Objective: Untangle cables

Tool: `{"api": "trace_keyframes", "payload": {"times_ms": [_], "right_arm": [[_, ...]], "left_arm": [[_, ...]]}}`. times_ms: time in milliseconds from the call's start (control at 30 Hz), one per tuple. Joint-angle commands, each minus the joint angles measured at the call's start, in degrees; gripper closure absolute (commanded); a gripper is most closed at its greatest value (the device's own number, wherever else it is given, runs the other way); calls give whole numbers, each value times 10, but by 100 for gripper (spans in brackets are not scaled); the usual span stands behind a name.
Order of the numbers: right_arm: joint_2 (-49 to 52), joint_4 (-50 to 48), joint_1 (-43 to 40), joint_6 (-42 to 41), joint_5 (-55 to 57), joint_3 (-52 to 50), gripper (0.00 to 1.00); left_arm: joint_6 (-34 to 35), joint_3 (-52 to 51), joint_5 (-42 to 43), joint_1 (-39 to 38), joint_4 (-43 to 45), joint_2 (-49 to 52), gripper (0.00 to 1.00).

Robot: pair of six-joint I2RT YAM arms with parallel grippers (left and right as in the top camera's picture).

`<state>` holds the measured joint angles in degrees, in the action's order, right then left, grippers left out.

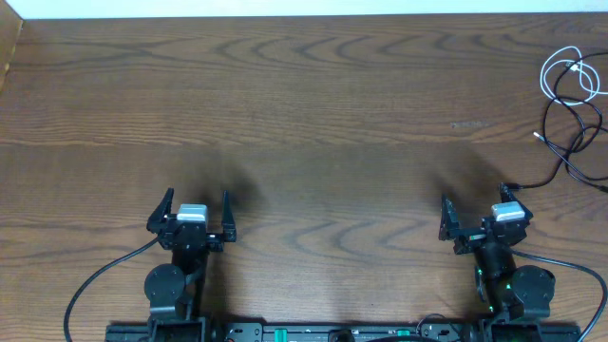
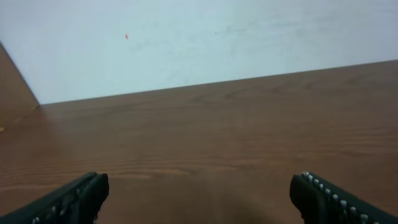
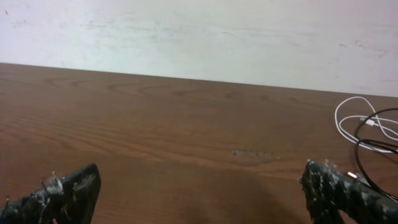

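Left end effector [image 1: 197, 198], right end effector [image 1: 475, 199], fingers apart, cables [image 1: 576, 67] tangled far right

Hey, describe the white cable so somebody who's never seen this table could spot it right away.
Look to the far right edge of the wooden table. A small tangle of thin cords lies there. The white cable is the pale loop at its far end, unlike the black cable mixed in with it, which nearly blends into the dark wood.
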<state>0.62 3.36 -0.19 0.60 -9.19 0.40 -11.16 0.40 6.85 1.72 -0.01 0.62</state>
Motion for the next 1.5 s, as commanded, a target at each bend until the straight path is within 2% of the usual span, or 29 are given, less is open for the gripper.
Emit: {"api": "trace_keyframes", "payload": {"times_ms": [0,1467], "right_arm": [[-3,2,5,-6,-2,-1,1],[-3,2,4,-6,-2,-1,1]], "left_arm": [[-16,-2,-9,-2,-38,-5,2],[-6,-2,-9,-2,-36,-4,2]]}}
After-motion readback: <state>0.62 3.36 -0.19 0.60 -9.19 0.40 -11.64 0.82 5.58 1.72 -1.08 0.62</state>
